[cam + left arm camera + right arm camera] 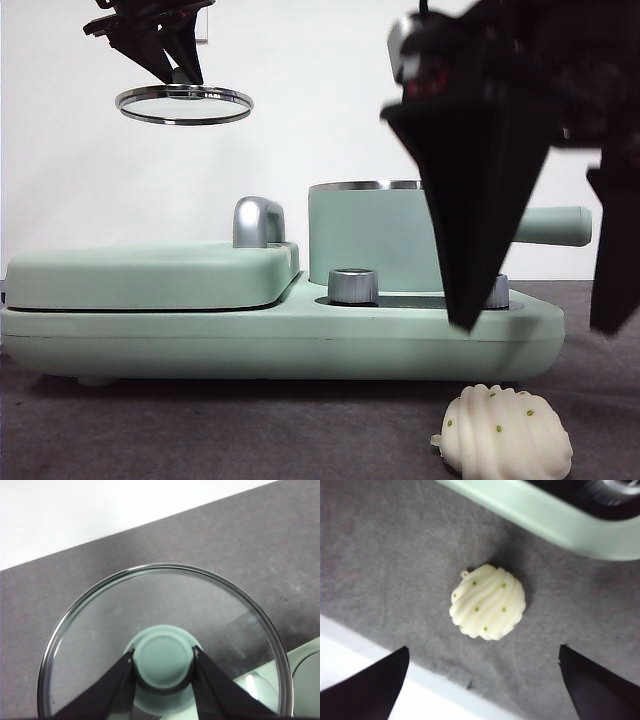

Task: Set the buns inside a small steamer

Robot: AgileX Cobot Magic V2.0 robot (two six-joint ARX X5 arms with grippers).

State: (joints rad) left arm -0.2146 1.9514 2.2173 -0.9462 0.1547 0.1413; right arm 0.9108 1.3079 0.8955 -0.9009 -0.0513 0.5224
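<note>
Hovering wide open above the ridged bun (488,601) on the tabletop (380,555), the right tool (482,680) should descend centred. The left tool (163,666) grips the lid (150,605) aloft, leaving the small steamer (365,235) uncovered.

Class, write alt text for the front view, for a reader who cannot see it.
A black gripper, fingers open, hangs above a ridged bun lying on the table before a mint-green cooker. Behind, the steamer stands uncovered; at upper left another gripper holds its glass lid aloft.

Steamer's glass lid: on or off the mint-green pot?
Off. Left gripper holds the steel-rimmed glass lid by its knob, high above the open mint-green steamer pot.
</note>
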